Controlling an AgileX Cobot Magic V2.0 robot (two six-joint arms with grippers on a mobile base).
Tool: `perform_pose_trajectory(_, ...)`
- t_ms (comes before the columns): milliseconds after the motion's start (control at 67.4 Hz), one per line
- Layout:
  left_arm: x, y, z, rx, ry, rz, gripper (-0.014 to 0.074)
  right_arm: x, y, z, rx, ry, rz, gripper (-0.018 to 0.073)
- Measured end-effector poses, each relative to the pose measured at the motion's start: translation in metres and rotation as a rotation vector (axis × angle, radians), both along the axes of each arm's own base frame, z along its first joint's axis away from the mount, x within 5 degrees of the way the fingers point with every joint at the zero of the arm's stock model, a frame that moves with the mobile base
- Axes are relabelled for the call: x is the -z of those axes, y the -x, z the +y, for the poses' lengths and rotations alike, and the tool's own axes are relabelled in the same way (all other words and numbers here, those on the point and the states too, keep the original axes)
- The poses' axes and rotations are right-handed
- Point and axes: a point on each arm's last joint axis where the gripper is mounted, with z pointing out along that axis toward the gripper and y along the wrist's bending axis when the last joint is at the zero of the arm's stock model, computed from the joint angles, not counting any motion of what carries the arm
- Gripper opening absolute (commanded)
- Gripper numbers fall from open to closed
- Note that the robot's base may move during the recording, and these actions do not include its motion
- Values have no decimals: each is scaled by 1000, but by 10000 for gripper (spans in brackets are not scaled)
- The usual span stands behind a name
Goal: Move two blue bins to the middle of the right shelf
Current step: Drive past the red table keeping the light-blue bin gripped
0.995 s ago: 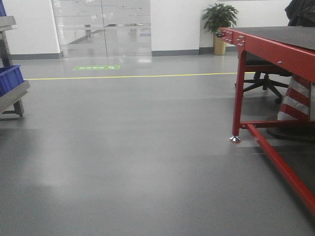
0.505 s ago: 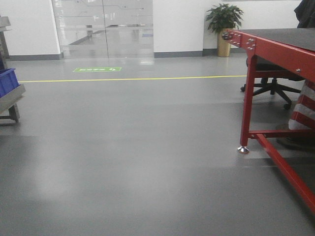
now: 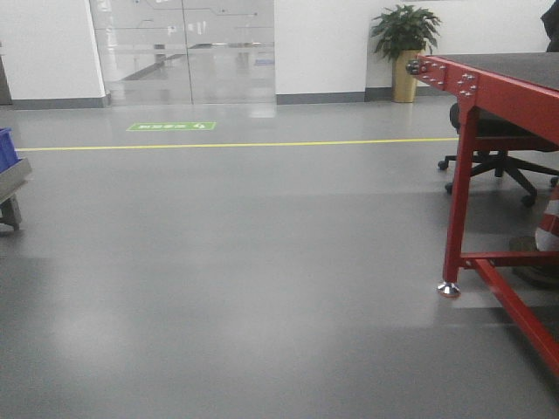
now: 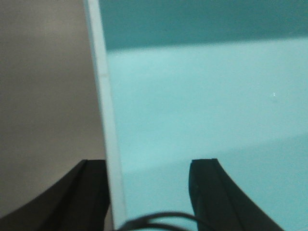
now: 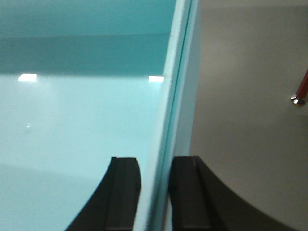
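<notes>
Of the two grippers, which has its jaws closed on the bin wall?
The right gripper: its jaws sit tight against both sides of the bin wall. The left gripper has its jaws wide apart, with the wall next to only one.

This looks like a factory workshop hall: a bare grey coated floor [image 3: 244, 297] with a yellow lane line [image 3: 236, 144] left of the red steel workbench [image 3: 493, 80], glass doors [image 3: 183, 48] far beyond it, and an office chair [image 3: 494, 166] beneath it.

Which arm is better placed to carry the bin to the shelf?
Probably right. The right gripper pinches the bin wall from both sides; the left gripper leaves a wide gap beside it.
</notes>
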Motion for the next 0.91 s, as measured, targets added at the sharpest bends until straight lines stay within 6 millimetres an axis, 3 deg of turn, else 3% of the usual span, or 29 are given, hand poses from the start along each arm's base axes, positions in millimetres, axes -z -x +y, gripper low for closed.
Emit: perform_pose_trajectory(906, 0, 0, 0, -1, 1, 1, -111, 0, 0, 0, 0, 0, 0, -162)
